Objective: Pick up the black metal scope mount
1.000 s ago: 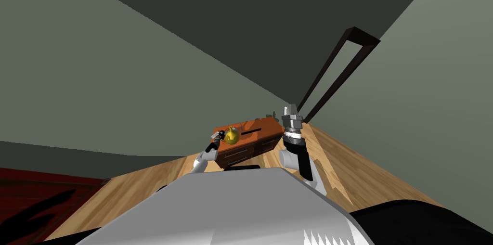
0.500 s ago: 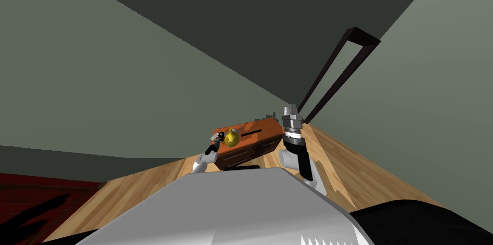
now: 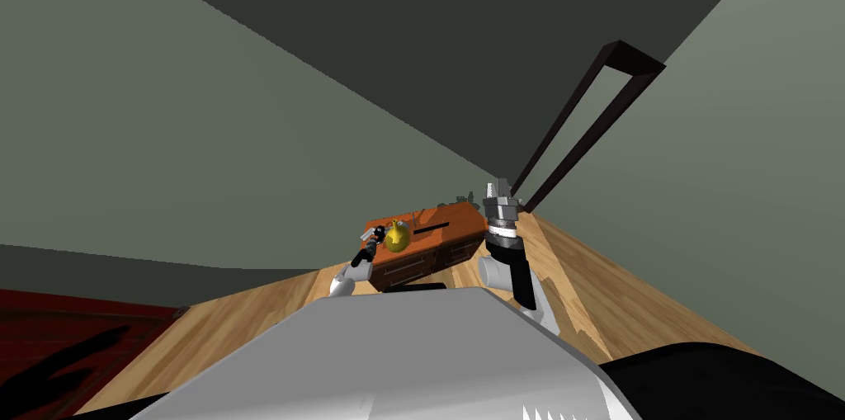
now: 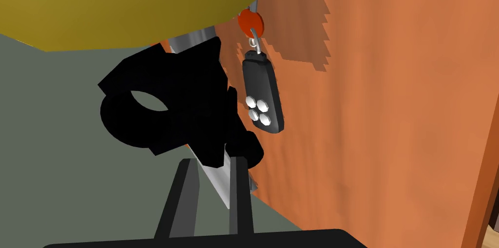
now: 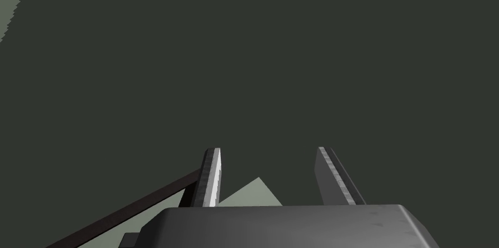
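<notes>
Just left of head-view centre, left gripper (image 4: 210, 160) clamped on black scope mount (image 4: 165, 99) at its base block (likely rigid, dense, slick); right gripper (image 5: 267, 150) fingers apart

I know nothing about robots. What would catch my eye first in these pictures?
A black mount is pinched in the left end effector at the edge of an orange-brown dresser. Close by on the dresser top are a dark key fob and a big yellow ornament. The right end effector stands raised and open near the dresser's other end.
</notes>
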Controlling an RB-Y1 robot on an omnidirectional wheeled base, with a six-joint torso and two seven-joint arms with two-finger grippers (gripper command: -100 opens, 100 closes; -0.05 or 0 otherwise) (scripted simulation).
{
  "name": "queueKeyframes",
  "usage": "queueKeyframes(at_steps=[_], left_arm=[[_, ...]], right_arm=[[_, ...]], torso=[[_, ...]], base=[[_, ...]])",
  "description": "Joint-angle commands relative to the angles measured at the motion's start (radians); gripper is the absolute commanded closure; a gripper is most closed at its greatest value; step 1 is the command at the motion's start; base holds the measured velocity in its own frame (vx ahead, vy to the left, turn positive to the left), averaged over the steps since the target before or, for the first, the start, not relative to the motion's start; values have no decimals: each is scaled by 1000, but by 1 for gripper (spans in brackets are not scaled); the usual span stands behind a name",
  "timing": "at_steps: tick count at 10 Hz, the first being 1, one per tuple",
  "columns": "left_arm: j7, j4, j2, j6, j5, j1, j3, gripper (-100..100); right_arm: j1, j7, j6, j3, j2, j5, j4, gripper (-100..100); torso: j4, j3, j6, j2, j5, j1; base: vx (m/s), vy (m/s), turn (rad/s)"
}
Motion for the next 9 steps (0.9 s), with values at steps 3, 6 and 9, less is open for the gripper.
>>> queueKeyframes(at_steps=[3, 6, 9], left_arm=[[0, 0, 0, 0, 0, 0, 0, 0], [2, -31, 4, 57, 0, -23, 0, 100], [2, -18, 5, 48, 1, -27, 2, 0]], right_arm=[[0, 0, 0, 0, 0, 0, 0, 0], [0, 0, 0, 0, 0, 0, 0, 0], [0, 0, 0, 0, 0, 0, 0, 0]], torso=[[0, 0, 0, 0, 0, 0], [1, 1, 1, 2, 0, 1], [1, 2, 0, 2, 0, 0]], base=[[0, 0, 0], [-50, 17, -34], [-36, -1, 4]])
